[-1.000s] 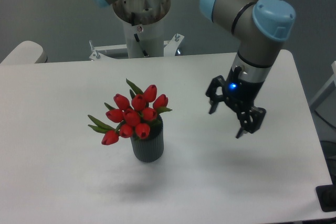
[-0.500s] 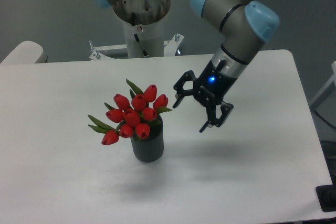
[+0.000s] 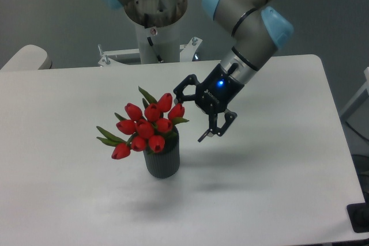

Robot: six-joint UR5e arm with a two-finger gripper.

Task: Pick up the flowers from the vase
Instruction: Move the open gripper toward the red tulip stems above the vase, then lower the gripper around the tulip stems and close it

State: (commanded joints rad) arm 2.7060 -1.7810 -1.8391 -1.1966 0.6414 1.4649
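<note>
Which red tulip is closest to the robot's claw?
The bud at the far right of the flowers, just above the vase rim on the right side. It sits right beside the open gripper; the other buds are farther left.

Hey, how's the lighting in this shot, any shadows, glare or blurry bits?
Fixed camera view: soft, even light; faint diffuse shadows on the table below the vase and under the gripper; no hard glare; a small blue light glows on the wrist; the flowers look slightly soft, the whole image mildly grainy.
</note>
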